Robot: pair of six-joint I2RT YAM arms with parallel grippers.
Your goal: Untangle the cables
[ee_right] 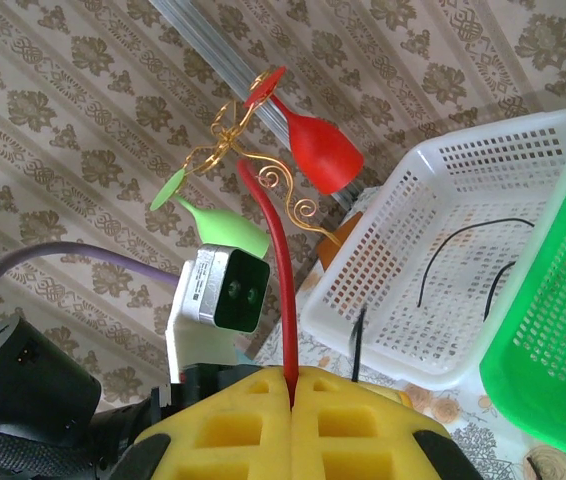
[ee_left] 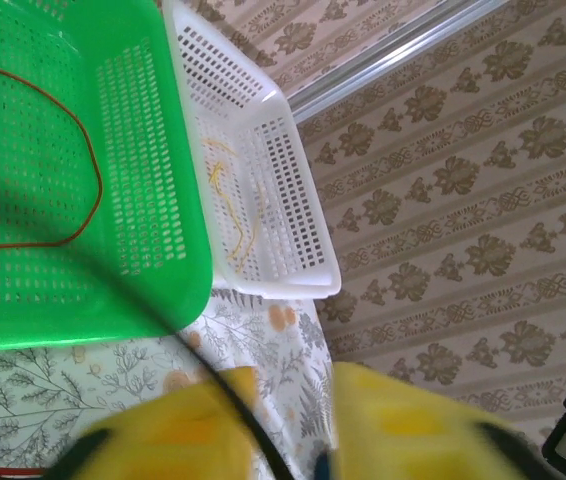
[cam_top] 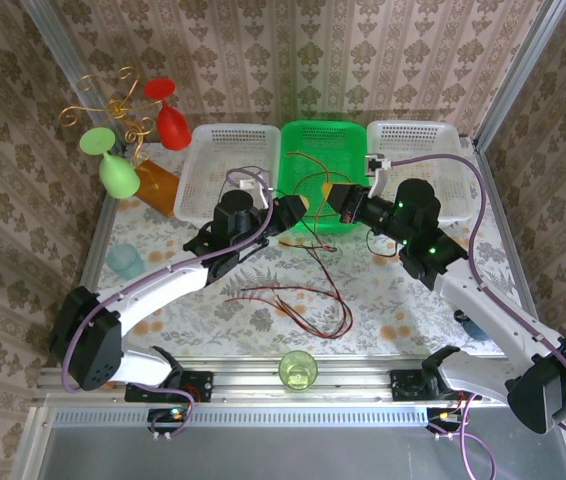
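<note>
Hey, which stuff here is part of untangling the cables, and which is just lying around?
Job: loose red and black cables; red cable in the right hand; green basket; left white basket; right white basket.

Lying about: red goblet; green goblet; gold wire stand; orange block; blue cup; green cup.

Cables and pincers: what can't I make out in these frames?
Left wrist view: the left pincer is blurred and cut off by the bottom edge, so it is unclear whether it grips the black cable running through it.
Right wrist view: the red cable is clamped in the right pincer, with its lower end hidden inside the grip.
Top view: the cables on the table are too thin to count or to trace where they cross.
</note>
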